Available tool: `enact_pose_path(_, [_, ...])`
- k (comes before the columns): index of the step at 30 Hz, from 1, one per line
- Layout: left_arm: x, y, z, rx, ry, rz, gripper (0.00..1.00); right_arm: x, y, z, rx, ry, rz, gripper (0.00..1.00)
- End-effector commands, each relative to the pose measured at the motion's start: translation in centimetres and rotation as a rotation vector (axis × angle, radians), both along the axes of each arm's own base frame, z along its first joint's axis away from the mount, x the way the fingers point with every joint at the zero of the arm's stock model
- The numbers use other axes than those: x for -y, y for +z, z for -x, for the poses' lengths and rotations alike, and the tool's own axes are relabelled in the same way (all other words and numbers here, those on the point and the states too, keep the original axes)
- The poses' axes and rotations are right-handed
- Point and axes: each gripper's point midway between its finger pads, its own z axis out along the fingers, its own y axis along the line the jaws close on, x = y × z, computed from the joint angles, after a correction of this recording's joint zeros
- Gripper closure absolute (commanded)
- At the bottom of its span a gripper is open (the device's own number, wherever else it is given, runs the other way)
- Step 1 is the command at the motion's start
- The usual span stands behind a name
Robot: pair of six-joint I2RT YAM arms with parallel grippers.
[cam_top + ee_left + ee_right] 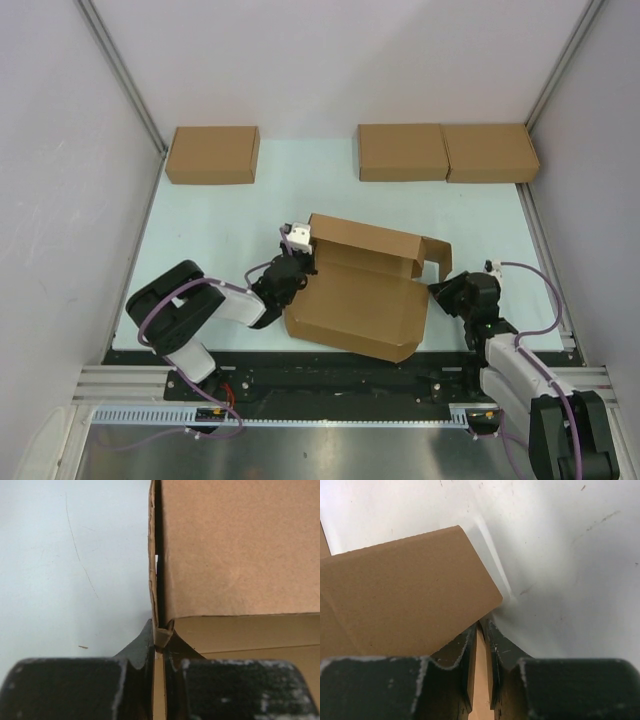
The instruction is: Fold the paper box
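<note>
Cardboard sits between my left fingers only. My left pincer (162, 641) is nearly closed, nipping the upright wall at the left corner of the paper box (360, 300). My right pincer (481, 630) is just as narrow, next to a flap at its right side. I see the box half-folded on the tabletop (210, 230), close to the arms.

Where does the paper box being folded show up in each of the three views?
Top external: the paper box lies half-folded at the table's centre, between both arms.
Left wrist: the paper box fills the upper right, a wall edge pinched in the left gripper.
Right wrist: a flap of the paper box covers the left half, its edge over the right fingertips.
Shared landmark: the pale table beside the cardboard.
</note>
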Motion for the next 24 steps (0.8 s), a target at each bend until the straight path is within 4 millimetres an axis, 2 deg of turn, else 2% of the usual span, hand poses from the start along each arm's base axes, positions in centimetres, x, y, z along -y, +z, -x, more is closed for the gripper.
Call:
enact_pose_path(1, [0.6,-0.2,-0.4,-0.018,-0.014,-0.022,1.00,-0.2,2.4,-1.1,0.062,0.016,0.015,0.82])
enact_pose_path(2, [0.4,-0.3,-0.5,-0.028,0.006,-0.023,1.00,-0.2,3.1,-1.2,0.084,0.022,0.018,0.83])
enact_pose_path(3, [0.0,-1.3,-0.5,-0.066,0.028,-0.044,1.00,-0.3,3.8,-1.2,0.105,0.034,0.032,0.82])
enact_pose_path(4, [0.2,-0.9,-1.0,-0.071,0.045,-0.047,1.00,-0.2,3.9,-1.0,0.097,0.036,0.048,0.81])
enact_pose_path(5, [-0.3,-1.1,-1.4,-0.084,0.089,-0.061,1.00,-0.2,5.1,-1.3,0.124,0.039,0.055,0.81])
enact_pose_path(6, [-0.7,-2.3,-1.3,-0.131,0.105,-0.101,1.00,-0.3,6.5,-1.2,0.167,0.051,0.076,0.80])
enact_pose_path(7, [-0.3,-2.0,-1.7,-0.133,0.110,-0.104,1.00,-0.1,6.9,-0.9,0.160,0.052,0.090,0.78])
enact_pose_path(8, [-0.5,-2.4,-1.7,-0.151,0.120,-0.125,1.00,-0.2,8.7,-1.1,0.201,0.062,0.099,0.77])
enact_pose_path(9, [-0.4,-2.5,-1.8,-0.156,0.123,-0.123,1.00,0.5,10.0,-1.2,0.242,0.041,0.137,0.74])
enact_pose_path(10, [-0.3,-2.4,-1.9,-0.155,0.123,-0.119,1.00,0.8,10.2,-0.8,0.233,0.044,0.158,0.72])
enact_pose_path(11, [-0.2,-2.5,-1.8,-0.160,0.123,-0.120,1.00,0.9,11.7,-0.9,0.260,0.043,0.172,0.71])
enact_pose_path(12, [-0.2,-2.5,-1.9,-0.160,0.123,-0.120,1.00,1.1,12.1,-0.8,0.266,0.040,0.189,0.68])
enact_pose_path(15, [0.0,-2.5,-2.1,-0.167,0.122,-0.135,1.00,2.0,12.6,-0.5,0.268,0.028,0.250,0.64])
enact_pose_path(22, [1.0,-2.1,-2.8,-0.181,0.092,-0.167,1.00,3.9,11.6,-1.1,0.216,-0.032,0.285,0.64])
enact_pose_path(24, [0.8,-2.7,-2.8,-0.215,0.089,-0.209,1.00,4.6,11.0,-1.2,0.189,-0.053,0.296,0.64])
